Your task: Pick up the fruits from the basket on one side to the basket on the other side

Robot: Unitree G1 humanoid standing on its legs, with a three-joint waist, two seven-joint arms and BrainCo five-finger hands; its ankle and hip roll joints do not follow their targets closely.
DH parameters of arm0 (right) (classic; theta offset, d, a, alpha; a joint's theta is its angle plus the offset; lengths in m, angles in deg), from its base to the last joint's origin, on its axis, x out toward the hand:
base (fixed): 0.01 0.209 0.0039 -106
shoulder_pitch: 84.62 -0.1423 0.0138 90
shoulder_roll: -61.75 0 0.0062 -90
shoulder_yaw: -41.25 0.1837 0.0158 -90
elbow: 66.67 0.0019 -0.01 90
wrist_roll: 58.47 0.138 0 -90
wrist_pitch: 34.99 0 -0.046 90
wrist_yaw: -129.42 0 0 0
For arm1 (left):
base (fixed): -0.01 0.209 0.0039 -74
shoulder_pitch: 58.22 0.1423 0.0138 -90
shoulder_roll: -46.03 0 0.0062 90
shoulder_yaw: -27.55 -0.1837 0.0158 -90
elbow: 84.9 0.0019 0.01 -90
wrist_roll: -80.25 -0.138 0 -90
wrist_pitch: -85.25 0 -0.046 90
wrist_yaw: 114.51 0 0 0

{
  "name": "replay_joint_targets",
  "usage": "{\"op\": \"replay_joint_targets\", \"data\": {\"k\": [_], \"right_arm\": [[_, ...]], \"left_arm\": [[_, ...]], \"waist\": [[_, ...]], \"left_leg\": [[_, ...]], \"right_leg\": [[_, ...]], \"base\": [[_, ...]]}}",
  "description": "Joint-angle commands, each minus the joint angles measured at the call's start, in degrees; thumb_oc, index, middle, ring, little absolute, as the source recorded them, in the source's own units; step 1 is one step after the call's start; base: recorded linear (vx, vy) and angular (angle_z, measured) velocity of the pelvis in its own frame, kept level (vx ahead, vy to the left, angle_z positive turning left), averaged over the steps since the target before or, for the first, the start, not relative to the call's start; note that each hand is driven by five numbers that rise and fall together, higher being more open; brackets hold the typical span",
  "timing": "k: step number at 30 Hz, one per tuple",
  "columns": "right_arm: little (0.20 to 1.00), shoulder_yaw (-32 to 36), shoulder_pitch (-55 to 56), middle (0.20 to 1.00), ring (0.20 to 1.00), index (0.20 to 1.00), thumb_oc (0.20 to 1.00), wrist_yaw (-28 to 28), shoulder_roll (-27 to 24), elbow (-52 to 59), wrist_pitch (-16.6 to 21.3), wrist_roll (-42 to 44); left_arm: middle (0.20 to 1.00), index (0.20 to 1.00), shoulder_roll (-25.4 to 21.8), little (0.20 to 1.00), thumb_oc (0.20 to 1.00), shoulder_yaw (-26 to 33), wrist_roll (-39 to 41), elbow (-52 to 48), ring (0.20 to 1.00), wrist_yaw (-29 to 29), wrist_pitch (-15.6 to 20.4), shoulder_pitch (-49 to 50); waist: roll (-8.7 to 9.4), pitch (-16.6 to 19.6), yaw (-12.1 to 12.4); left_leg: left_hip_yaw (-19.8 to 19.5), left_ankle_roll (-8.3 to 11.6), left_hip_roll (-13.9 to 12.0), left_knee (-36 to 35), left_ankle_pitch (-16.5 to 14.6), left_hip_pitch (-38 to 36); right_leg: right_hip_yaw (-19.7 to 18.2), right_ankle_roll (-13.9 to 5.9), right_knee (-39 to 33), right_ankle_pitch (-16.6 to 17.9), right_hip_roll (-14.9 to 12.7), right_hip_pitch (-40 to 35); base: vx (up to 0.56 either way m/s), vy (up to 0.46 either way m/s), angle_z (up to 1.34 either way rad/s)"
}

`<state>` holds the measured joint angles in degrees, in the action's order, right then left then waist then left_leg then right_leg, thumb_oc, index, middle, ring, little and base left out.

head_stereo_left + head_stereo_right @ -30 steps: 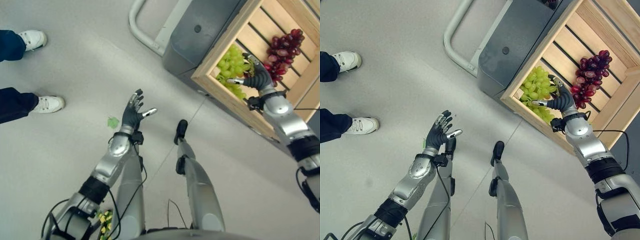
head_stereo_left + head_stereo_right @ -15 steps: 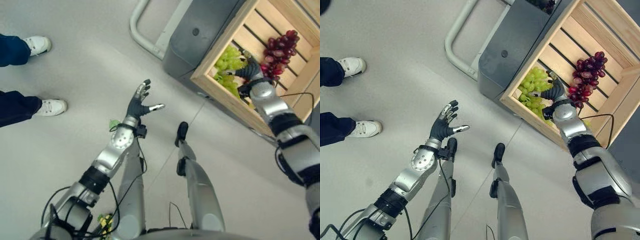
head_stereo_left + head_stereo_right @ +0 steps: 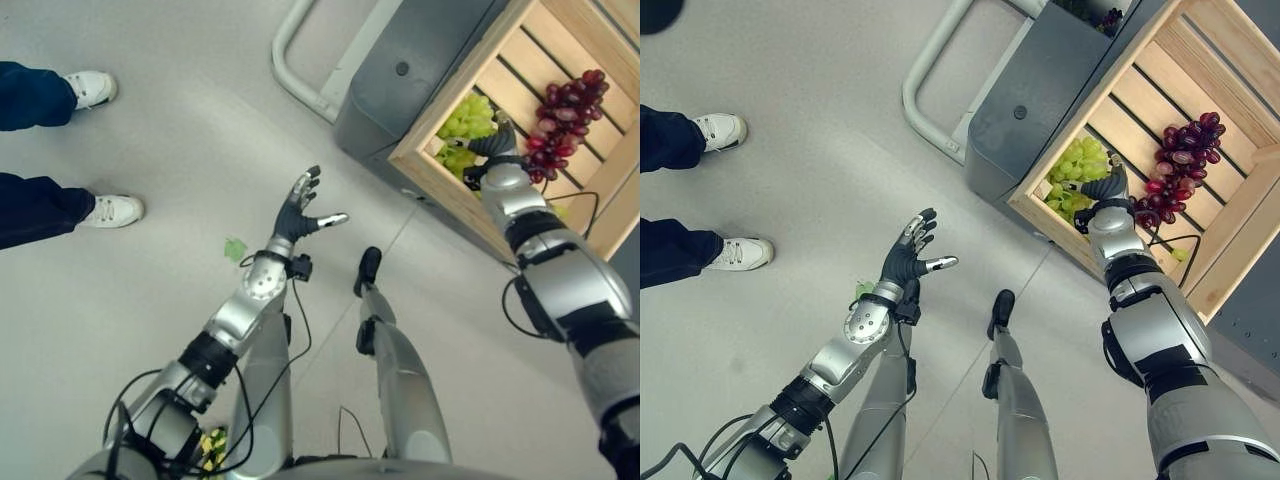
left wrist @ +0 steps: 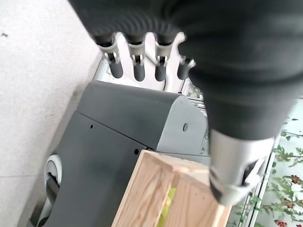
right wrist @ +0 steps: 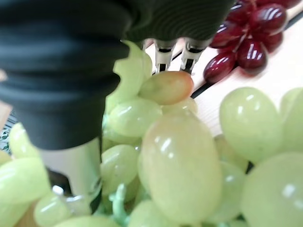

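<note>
Right hand [image 3: 1106, 190] down inside the wooden crate [image 3: 1228, 255], dark ribbed cover over the wrist, silver fingers sunk among the green grapes [image 3: 1072, 168]; in the right wrist view thumb and fingers pressed into the round, glossy, pale green berries [image 5: 177, 165], tips buried, so whether closed on the bunch or merely resting in it: cannot tell. Green bunch heaped in the crate's near corner against the light pine wall. Red grapes [image 3: 1180, 160] just beside, a long cluster of dark, shiny oval berries lying on the slatted floor, close to the hand's far side. Crate of pale, raw-grained planks with dark gaps between the slats, square-cornered, set upon a grey cart [image 3: 1040, 105] of smooth matte metal or plastic, rounded at its edges, with a bent tubular handle [image 3: 930, 90] of light grey curving out over the floor. Left hand [image 3: 298, 212] raised over the floor well apart from the crate, fingers spread and straight, thumb out to the side, holding nothing; same relaxed, straight row of dark-tipped fingers in the left wrist view [image 4: 137, 66]. Small green leaf [image 3: 234, 249] flat on the speckled grey floor [image 3: 170, 130] near the left wrist. Person's white shoes [image 3: 112, 210] and dark blue trouser legs at the far left edge.
</note>
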<state>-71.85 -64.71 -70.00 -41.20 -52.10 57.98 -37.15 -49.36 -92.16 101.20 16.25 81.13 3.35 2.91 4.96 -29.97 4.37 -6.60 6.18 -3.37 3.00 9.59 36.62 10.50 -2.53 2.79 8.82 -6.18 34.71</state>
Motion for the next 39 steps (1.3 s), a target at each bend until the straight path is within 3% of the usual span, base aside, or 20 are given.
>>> {"op": "replay_joint_targets", "data": {"k": [1, 10, 29, 31, 39], "right_arm": [[1.000, -2.5, -0.6, 1.000, 1.000, 1.000, 1.000, -1.3, 1.9, -3.4, -2.2, -3.3], [1.000, -4.3, -0.8, 1.000, 1.000, 1.000, 1.000, -2.5, 1.4, -5.4, -4.7, -10.4], [1.000, -3.5, -2.0, 1.000, 1.000, 1.000, 1.000, -3.4, 0.5, -5.5, -4.5, -9.8], [0.200, -3.4, -2.1, 0.200, 0.200, 0.200, 0.200, -3.6, 0.7, -5.3, -4.2, -9.7], [0.200, -2.8, -1.0, 0.200, 0.200, 0.200, 0.200, -4.2, 3.0, -3.7, -2.9, -9.1]], "left_arm": [[1.000, 1.000, 2.1, 1.000, 1.000, -0.4, -1.2, -2.6, 1.000, 0.7, 1.7, -1.0], [1.000, 1.000, 2.9, 1.000, 1.000, -1.1, -1.1, -3.3, 1.000, 1.3, 2.5, -0.4], [1.000, 1.000, 4.0, 1.000, 1.000, -2.2, -1.1, -3.6, 1.000, 1.9, 2.9, -0.8], [1.000, 1.000, 4.0, 1.000, 1.000, -2.3, -1.2, -3.7, 1.000, 2.0, 2.9, -0.8], [1.000, 1.000, 4.5, 1.000, 1.000, -2.0, -0.6, -3.2, 1.000, 2.0, 3.1, -0.7]], "waist": [[-3.37, 0.2, 1.1], [-5.31, 0.2, 2.5], [-7.72, 0.2, 4.4], [-7.98, 0.2, 4.6], [-8.12, 0.2, 4.5]], "left_leg": [[1.7, -0.22, 1.8, 2.4, -6.4, -0.7], [1.2, -0.24, 2.4, 3.1, -6.9, -0.1], [0.3, -0.03, 2.8, 4.5, -7.0, 3.2], [0.2, -0.03, 2.8, 4.7, -7.0, 3.7], [0.2, -0.03, 2.7, 4.6, -6.8, 3.6]], "right_leg": [[-0.1, -6.56, 5.8, -9.9, -4.1, -2.7], [0.5, -6.72, 6.5, -10.5, -4.4, -2.6], [2.4, -6.50, 8.0, -11.5, -4.9, -0.2], [2.6, -6.50, 8.4, -11.6, -4.9, 0.2], [2.9, -6.37, 8.7, -11.8, -4.9, 0.3]], "base": [[0.04, 0.000, 0.01], [0.01, 0.000, 0.01], [0.01, -0.013, 0.05], [0.00, 0.000, 0.00], [0.00, -0.001, 0.02]]}}
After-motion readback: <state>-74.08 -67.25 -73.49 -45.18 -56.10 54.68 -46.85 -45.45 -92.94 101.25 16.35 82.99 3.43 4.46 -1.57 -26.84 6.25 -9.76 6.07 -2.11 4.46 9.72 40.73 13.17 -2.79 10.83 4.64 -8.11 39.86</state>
